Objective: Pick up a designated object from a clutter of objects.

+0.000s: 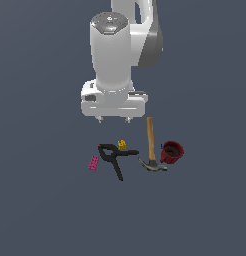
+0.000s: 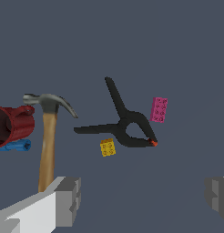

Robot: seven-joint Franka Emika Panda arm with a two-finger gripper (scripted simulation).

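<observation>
My gripper (image 1: pixel 114 120) hangs above a plain dark grey floor (image 1: pixel 40 210), its two fingers spread wide apart and holding nothing; in the wrist view both grey fingertips show with open space between them. Below me lies a small cluster of things, all well clear of my fingers. The tiny yellow block (image 1: pixel 122 145) sits just beside the black clamp (image 1: pixel 114 157), close to one of its handles; I cannot tell whether they touch. A flat pink brick (image 1: pixel 94 162) lies near the clamp's jaw end, apart from it. On the exterior view's right, a wooden-handled hammer (image 1: pixel 151 145) lies flat, and a dark red mug (image 1: pixel 171 152) stands upright next to the hammer's head. A small blue thing (image 2: pixel 16 145) peeks out beside the mug.
</observation>
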